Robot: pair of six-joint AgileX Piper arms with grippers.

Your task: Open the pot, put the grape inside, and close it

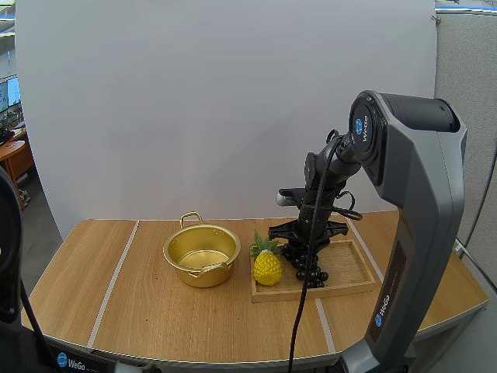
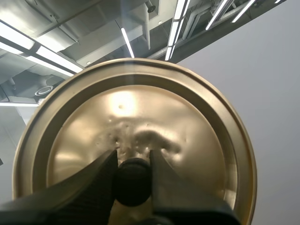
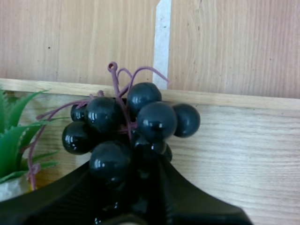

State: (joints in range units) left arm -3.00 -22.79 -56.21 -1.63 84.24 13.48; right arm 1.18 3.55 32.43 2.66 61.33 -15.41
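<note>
Two right fingers (image 3: 187,201) pinch the grapes (image 3: 140,117); the arm (image 1: 415,194) reads "WeGo".

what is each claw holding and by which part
The left claw pinches the lid by its black knob; the right claw grips the grape bunch by its berries.

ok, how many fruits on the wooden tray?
2. A pineapple stands at the left end of the wooden tray. A bunch of grapes is beside it, nearer the middle, pinched in the right claw. Nothing else seems hidden there.
</note>
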